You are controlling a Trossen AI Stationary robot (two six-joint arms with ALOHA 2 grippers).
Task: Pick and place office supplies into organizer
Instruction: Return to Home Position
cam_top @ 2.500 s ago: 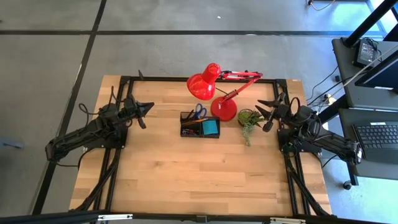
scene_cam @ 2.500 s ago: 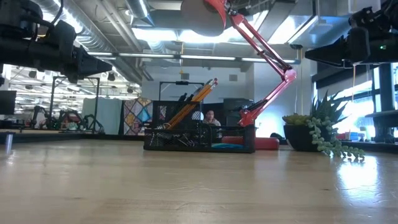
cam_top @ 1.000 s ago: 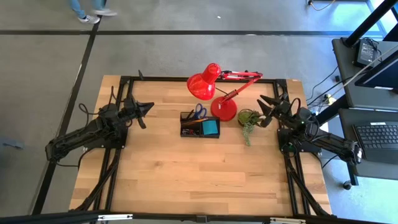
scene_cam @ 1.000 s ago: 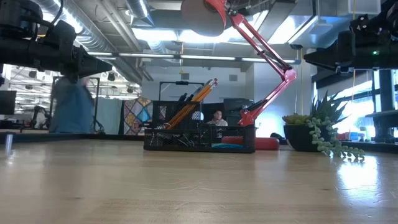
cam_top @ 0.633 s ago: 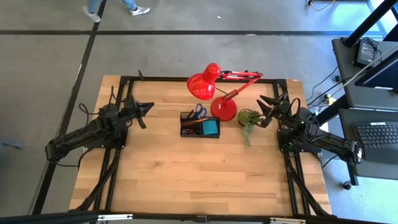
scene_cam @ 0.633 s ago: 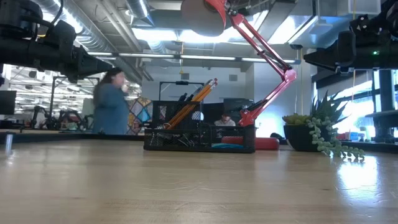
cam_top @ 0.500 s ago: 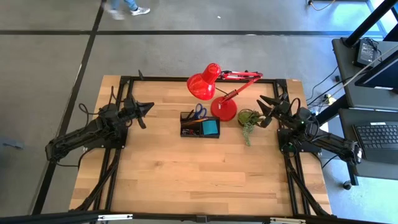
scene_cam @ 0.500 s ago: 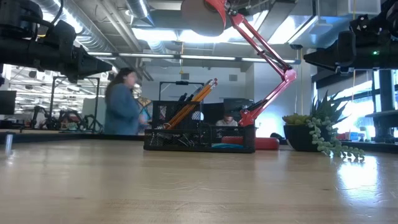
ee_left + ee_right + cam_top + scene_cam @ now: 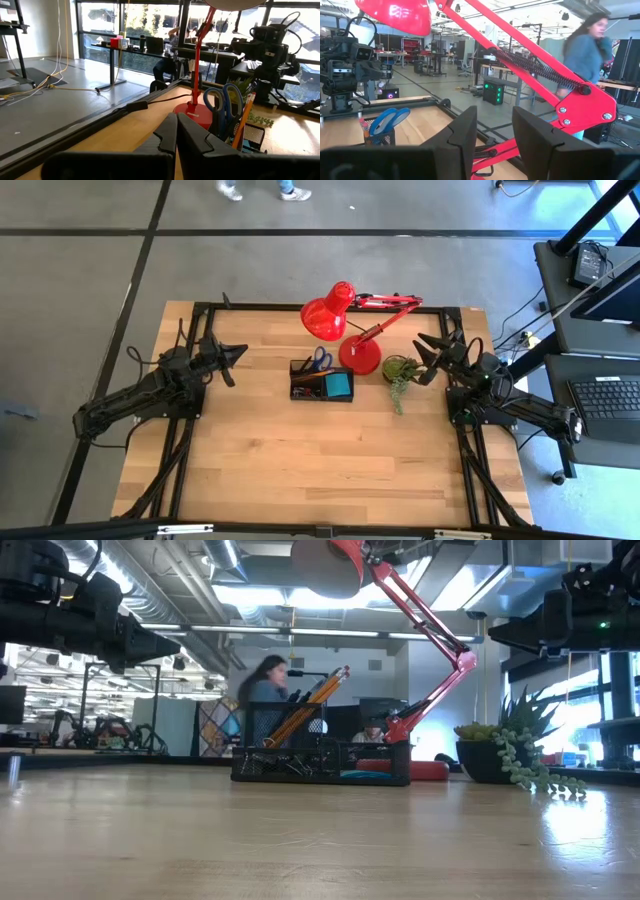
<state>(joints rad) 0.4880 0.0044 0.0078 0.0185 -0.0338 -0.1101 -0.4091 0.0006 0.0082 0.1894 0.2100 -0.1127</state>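
Observation:
The black mesh organizer (image 9: 321,383) stands on the table at mid-width, beside the red lamp's base. Blue-handled scissors (image 9: 319,359), orange pencils (image 9: 311,700), dark pens and a blue sticky-note pad (image 9: 338,385) sit inside it; the scissors (image 9: 223,102) and pencils stand upright, leaning on its walls. My left gripper (image 9: 236,360) hovers shut above the table's left part, pointing at the organizer. My right gripper (image 9: 421,359) hovers open above the table's right part, next to the potted plant. Both are empty and well above the tabletop in the low view.
A red desk lamp (image 9: 340,320) reaches over the organizer, its round base (image 9: 360,356) just right of it. A small green potted plant (image 9: 400,372) stands between the lamp base and my right gripper. Bare wood fills the table's near half (image 9: 320,460). A person (image 9: 262,690) is beyond the far edge.
My right arm has moved slightly, my left arm has not, and the organizer with its contents stands as before. A person in the room beyond the table's far edge has walked from left to right.

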